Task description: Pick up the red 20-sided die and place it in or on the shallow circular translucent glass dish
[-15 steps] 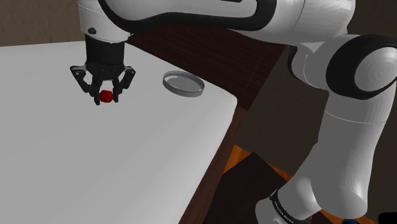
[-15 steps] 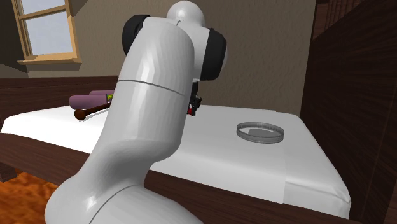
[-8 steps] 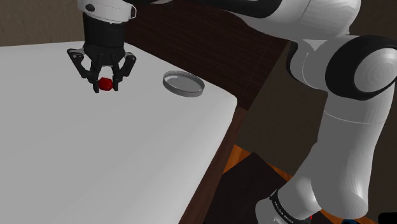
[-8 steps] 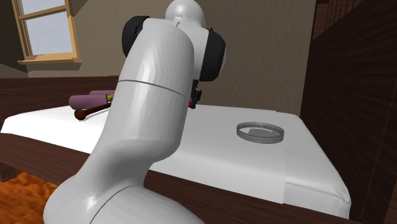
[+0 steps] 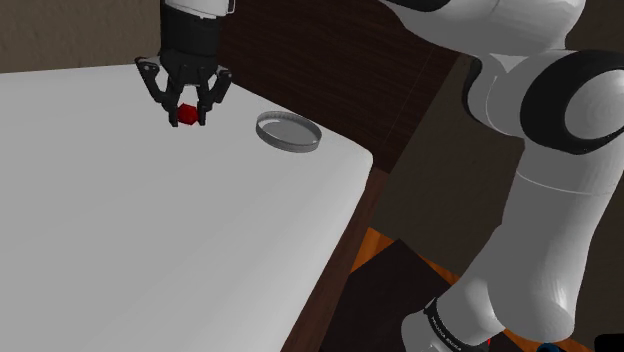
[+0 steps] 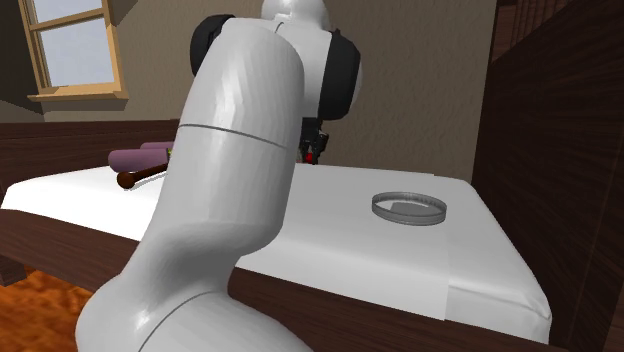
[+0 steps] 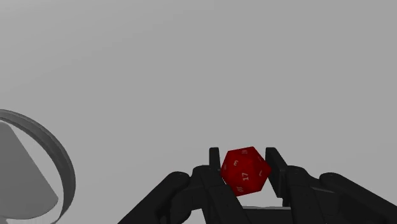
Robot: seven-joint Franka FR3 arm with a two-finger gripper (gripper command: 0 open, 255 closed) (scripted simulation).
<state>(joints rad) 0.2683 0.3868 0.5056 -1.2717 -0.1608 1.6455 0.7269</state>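
The jaws are clamped on the red die (image 5: 186, 113), one black finger (image 7: 216, 167) pressed to each side of it; in the wrist view its pale numerals show on the red faces (image 7: 245, 170), a 17 among them; the die hangs under the white arm (image 5: 540, 190), over the white bed (image 5: 150, 240), and it appears to be raised off the sheet rather than resting on it; the shallow round dish (image 5: 288, 132) lies flat on the bed near the edge, apart from the die, toward the shoulder view's right; its grey rim (image 7: 54, 159) curves in beside the jaws in the wrist view; in the second exterior view the dish (image 6: 408, 208) sits on the bed's near right corner, and a glimpse of red (image 6: 310, 157) shows past the arm's big white link (image 6: 230, 190); purple rolls (image 6: 140, 158) lie at the bed's far end below a wood-framed window (image 6: 75, 50)
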